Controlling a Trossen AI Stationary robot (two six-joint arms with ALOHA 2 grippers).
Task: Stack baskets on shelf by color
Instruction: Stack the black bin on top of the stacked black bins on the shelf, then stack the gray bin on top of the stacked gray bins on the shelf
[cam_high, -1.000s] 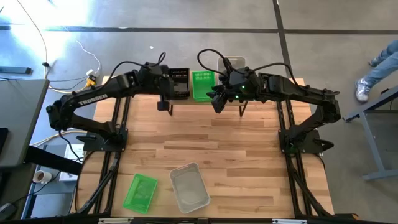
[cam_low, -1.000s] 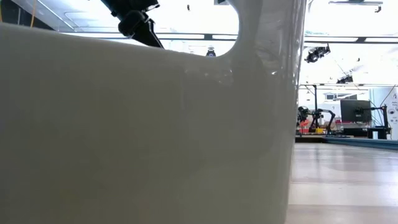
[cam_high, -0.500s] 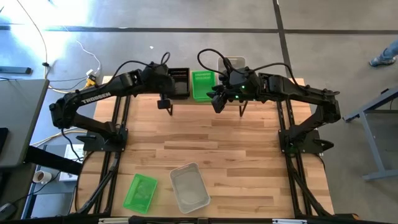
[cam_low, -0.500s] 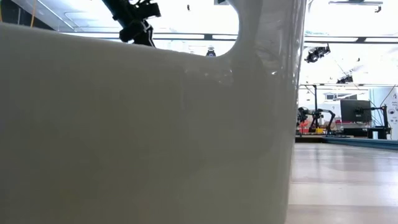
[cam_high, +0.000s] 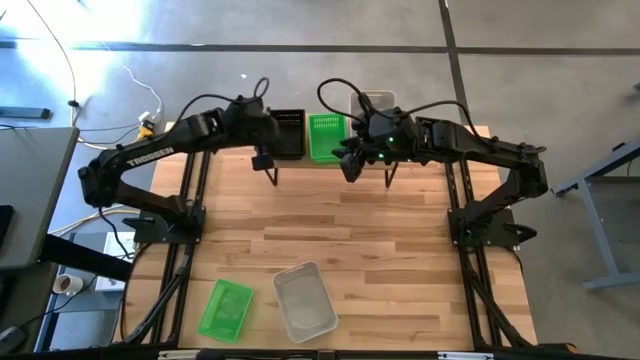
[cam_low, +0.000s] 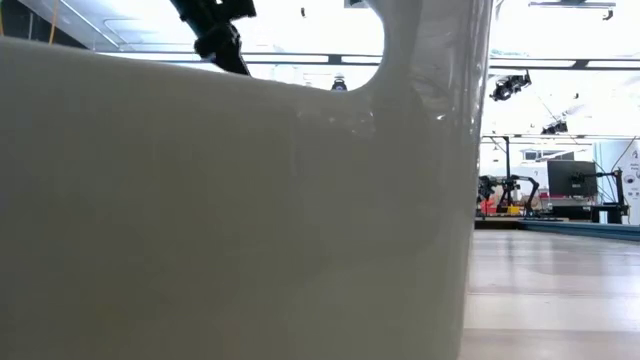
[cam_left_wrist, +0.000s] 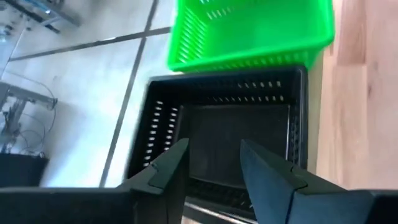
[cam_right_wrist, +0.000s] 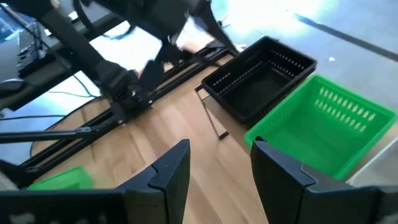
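A black basket (cam_high: 289, 132) and a green basket (cam_high: 326, 136) stand side by side on the shelf (cam_left_wrist: 314, 118) at the table's far edge. A whitish basket (cam_high: 377, 100) shows just behind my right arm. My left gripper (cam_left_wrist: 214, 163) hovers open over the black basket (cam_left_wrist: 231, 140), with the green one (cam_left_wrist: 250, 28) beyond it. My right gripper (cam_right_wrist: 217, 165) is open and hangs in front of the shelf, near the green basket (cam_right_wrist: 323, 124) and black basket (cam_right_wrist: 261, 76). A second green basket (cam_high: 225, 308) and a clear basket (cam_high: 305, 300) lie on the table's near part.
The clear basket's wall (cam_low: 230, 210) stands right against the low camera and hides most of that view; my left gripper (cam_low: 215, 28) shows above it. The shelf's thin black legs (cam_right_wrist: 211, 118) stand on the tabletop. Bare wood lies between the shelf and the near baskets.
My left gripper has crept a little toward the far edge, closer over the black basket, and has risen slightly. A person at the room's right side has walked out of the high view. The baskets have stayed put.
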